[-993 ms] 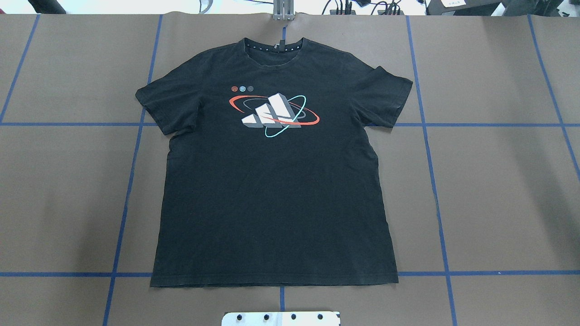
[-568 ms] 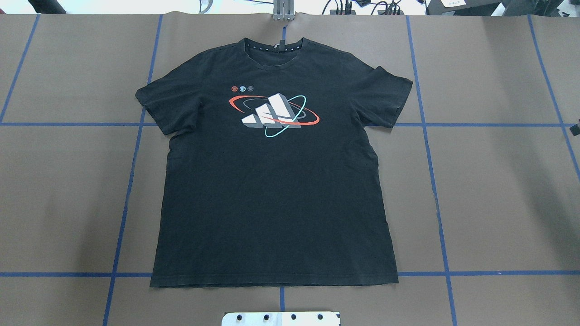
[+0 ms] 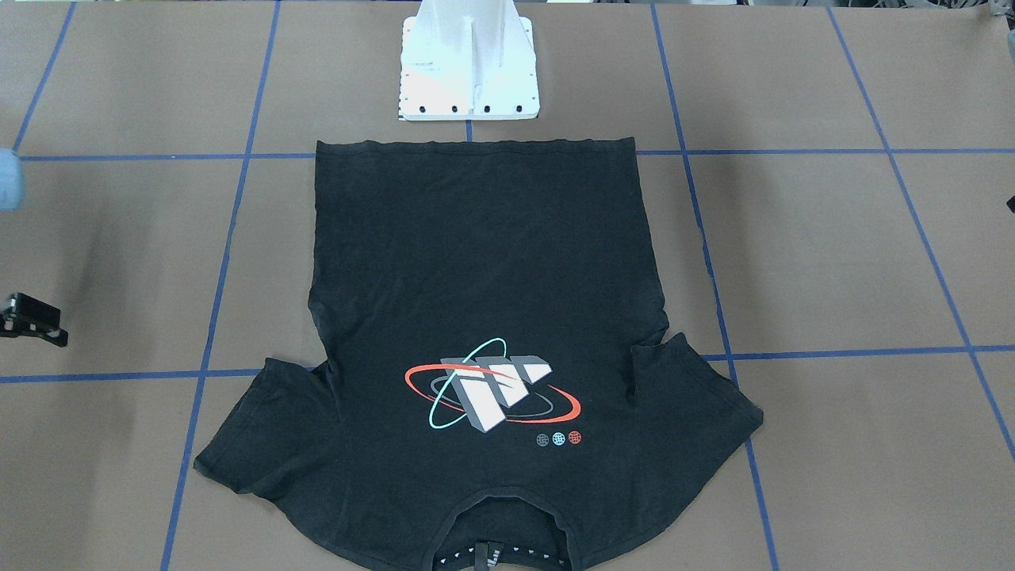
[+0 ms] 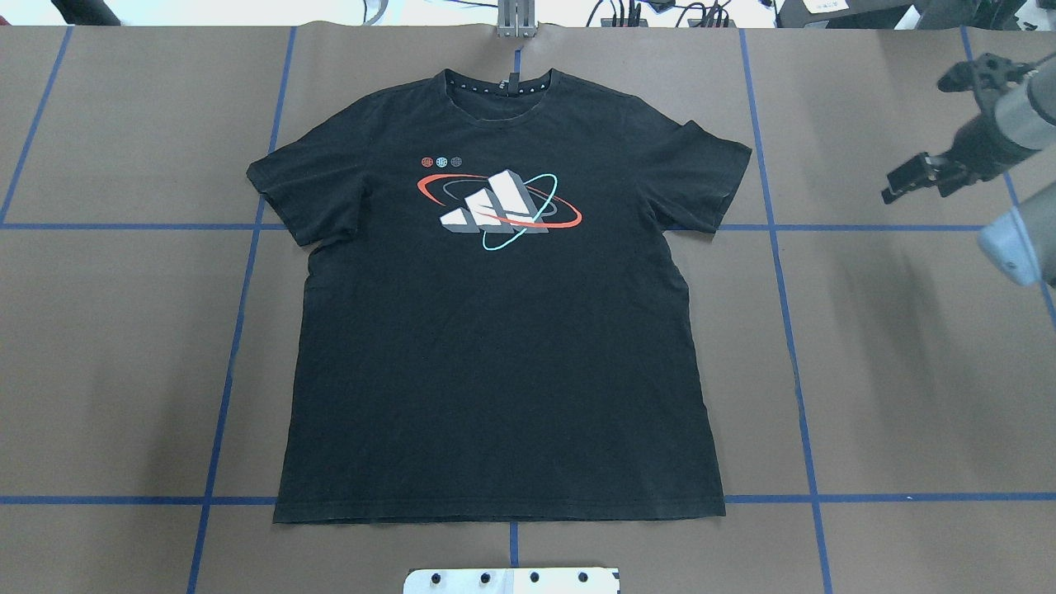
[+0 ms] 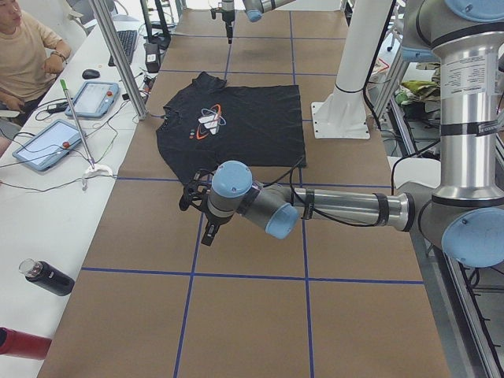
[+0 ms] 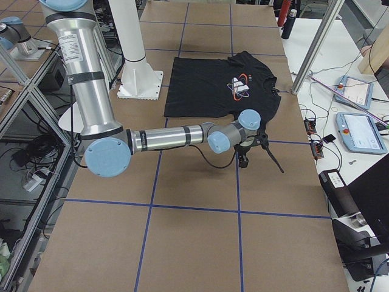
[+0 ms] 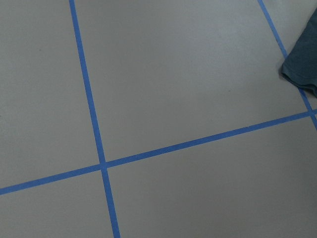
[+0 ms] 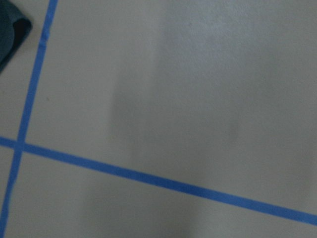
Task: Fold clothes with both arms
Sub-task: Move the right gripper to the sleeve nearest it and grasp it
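Observation:
The black T-shirt (image 4: 495,330) lies flat and face up on the brown table, collar at the far edge, white-grey logo (image 4: 495,208) showing. It also shows in the front-facing view (image 3: 484,270). My right gripper (image 4: 920,136) hovers above the table to the right of the shirt's right sleeve (image 4: 701,173), apart from it, its black fingers (image 4: 907,177) spread and empty. My left gripper (image 5: 198,216) shows properly only in the exterior left view, above the table beside the shirt; I cannot tell whether it is open. Each wrist view shows bare table and a shirt corner (image 7: 302,64).
The white pedestal (image 3: 468,71) stands at the robot's side of the shirt's hem. Blue tape lines (image 4: 784,330) grid the table. A metal post (image 4: 516,21) stands behind the collar. An operator (image 5: 24,55) sits at a side bench with tablets (image 5: 43,146).
My right arm has come into the overhead view from the right edge and moved towards the shirt. The shirt has not moved.

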You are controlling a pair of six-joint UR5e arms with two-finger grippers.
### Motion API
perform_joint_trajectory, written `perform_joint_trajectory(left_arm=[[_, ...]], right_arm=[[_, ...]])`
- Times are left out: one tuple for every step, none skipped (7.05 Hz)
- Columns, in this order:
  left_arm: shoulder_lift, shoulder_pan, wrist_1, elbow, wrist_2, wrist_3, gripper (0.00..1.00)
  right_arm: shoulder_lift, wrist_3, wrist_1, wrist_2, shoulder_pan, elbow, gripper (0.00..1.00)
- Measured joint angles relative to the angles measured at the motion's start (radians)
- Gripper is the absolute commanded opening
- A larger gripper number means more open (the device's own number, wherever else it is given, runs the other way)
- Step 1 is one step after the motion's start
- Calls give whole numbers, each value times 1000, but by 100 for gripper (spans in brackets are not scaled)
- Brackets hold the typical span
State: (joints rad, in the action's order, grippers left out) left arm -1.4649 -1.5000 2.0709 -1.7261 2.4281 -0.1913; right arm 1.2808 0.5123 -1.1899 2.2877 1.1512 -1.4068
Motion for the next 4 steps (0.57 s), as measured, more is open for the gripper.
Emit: perform_joint_trajectory(left_arm=[[-1, 1, 7, -5, 1, 2, 100], [-1, 1, 28, -6, 1, 3, 100], [-1, 1, 61, -3, 0, 3, 100], [0, 1, 88, 3, 0, 3, 100]], right_arm=[[-79, 86, 12, -38, -29, 54, 100], [-138, 133, 49, -61, -52, 108, 100], [-174, 181, 119, -84, -69, 155, 100], [-197, 230, 189, -105, -81, 192, 98]])
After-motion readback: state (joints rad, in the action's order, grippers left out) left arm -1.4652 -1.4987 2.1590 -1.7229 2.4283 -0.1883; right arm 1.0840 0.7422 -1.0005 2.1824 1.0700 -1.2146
